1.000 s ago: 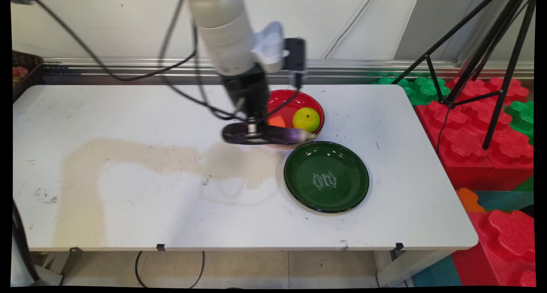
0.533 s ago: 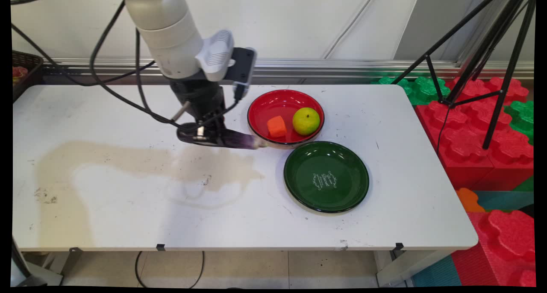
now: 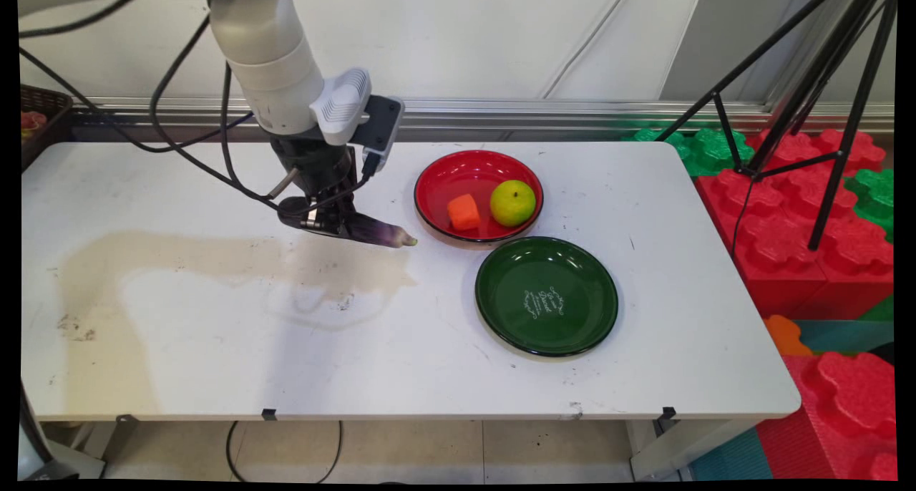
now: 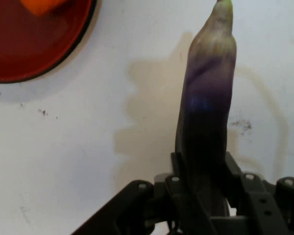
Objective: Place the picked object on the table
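Note:
My gripper [image 3: 325, 222] is shut on a purple eggplant [image 3: 372, 230] and holds it lengthwise well above the white table [image 3: 215, 348], left of the red plate [image 3: 458, 170]. In the hand view the eggplant [image 4: 206, 112] rises from between the fingers [image 4: 179, 169], its green tip pointing away, with the red plate's rim [image 4: 63, 54] at the upper left. On the red plate lie an orange block [image 3: 464, 212] and a yellow-green apple [image 3: 512, 202]. An empty dark green plate [image 3: 547, 295] sits in front of the red one.
A dark basket [image 3: 39, 119] stands at the table's far left edge. Black tripod legs [image 3: 787, 104] and red and green foam blocks [image 3: 809, 212] fill the floor to the right of the table.
The arm has carried the eggplant leftward from over the red plate's near rim to a spot above the bare table left of it. The plates, block and apple have stayed put.

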{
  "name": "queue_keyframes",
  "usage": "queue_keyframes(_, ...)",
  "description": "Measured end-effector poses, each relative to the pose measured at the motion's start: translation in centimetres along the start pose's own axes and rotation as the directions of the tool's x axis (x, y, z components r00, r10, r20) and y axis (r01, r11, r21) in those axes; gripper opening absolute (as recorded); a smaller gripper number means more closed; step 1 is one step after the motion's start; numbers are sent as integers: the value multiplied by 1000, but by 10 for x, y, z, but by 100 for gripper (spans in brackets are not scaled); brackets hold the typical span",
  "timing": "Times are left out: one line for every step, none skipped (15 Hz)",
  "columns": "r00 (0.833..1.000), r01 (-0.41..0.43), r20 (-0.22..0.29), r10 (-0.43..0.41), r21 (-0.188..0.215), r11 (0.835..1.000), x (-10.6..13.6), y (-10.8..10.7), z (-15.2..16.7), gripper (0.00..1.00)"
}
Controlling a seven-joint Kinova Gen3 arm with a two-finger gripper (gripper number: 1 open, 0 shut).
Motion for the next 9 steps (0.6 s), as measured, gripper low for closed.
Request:
queue_keyframes(1000, -6, 4, 6, -1, 1000, -2, -2, 4, 0)
queue_keyframes(1000, -16, 9, 16, -2, 1000, -4, -7, 10, 0)
queue_keyframes(999, -31, 12, 31, -3, 1000, -5, -13, 17, 0)
queue_keyframes(999, -43, 14, 43, -4, 999, -7, -18, 25, 0)
queue_keyframes(998, -54, 12, 54, -6, 999, -7, -22, 33, 0)
queue_keyframes(998, -62, 11, 62, -8, 998, -7, -25, 37, 0)
queue_keyframes(997, -73, 8, 73, -11, 997, -7, -29, 44, 0)
queue_keyframes(996, -85, 4, 85, -16, 996, -7, -32, 52, 0)
queue_keyframes(995, -100, 1, 100, -22, 995, -6, -36, 61, 0)
